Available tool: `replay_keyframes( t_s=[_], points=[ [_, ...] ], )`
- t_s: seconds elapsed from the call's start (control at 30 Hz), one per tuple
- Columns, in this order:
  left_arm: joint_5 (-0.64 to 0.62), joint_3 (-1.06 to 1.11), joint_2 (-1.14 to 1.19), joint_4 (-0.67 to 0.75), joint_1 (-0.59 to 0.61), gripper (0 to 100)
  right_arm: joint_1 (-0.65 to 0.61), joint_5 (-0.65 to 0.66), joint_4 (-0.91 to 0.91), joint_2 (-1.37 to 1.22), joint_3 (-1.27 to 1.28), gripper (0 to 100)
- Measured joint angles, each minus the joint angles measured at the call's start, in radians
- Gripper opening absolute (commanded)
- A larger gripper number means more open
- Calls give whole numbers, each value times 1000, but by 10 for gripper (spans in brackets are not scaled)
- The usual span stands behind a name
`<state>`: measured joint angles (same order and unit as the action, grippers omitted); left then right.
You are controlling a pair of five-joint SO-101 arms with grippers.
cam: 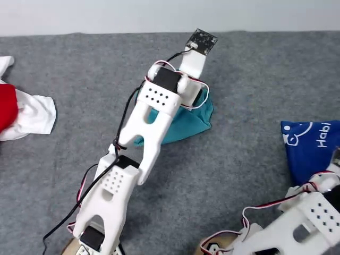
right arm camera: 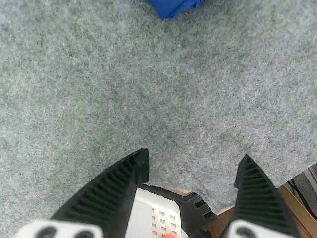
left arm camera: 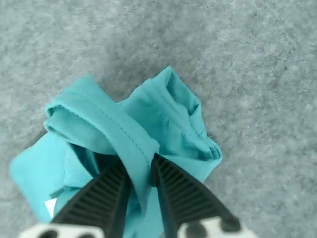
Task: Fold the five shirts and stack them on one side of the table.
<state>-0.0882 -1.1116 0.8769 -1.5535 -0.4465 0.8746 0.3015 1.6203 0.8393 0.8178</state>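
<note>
A teal shirt point(left arm camera: 171, 111) lies bunched on the grey felt table point(cam: 249, 79), near its middle. My left gripper point(left arm camera: 139, 166) is shut on a raised fold of the teal shirt's hem. In the high view the left arm point(cam: 154, 106) stretches over the teal shirt point(cam: 188, 121) and covers part of it. A blue shirt point(cam: 311, 149) with white print lies at the right edge, and its corner point(right arm camera: 173, 6) shows beyond my right gripper point(right arm camera: 194, 158). That gripper hangs open over bare felt near the table's front edge, holding nothing.
A red shirt point(cam: 5, 106) and a white shirt point(cam: 34, 114) lie crumpled at the far left edge. The right arm point(cam: 297, 218) sits low at the front right. The wooden table edge point(right arm camera: 297, 198) shows beside the right gripper.
</note>
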Motion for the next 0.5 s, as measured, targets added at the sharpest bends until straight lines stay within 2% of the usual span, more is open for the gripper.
replay_keyframes(
  t_s=[0.3,0.5],
  points=[
    [-23,-175,153,0,-12,2,0,0,0,0,0,292],
    [-46,-207,175,2,-12,3,0,0,0,0,0,292]
  ],
)
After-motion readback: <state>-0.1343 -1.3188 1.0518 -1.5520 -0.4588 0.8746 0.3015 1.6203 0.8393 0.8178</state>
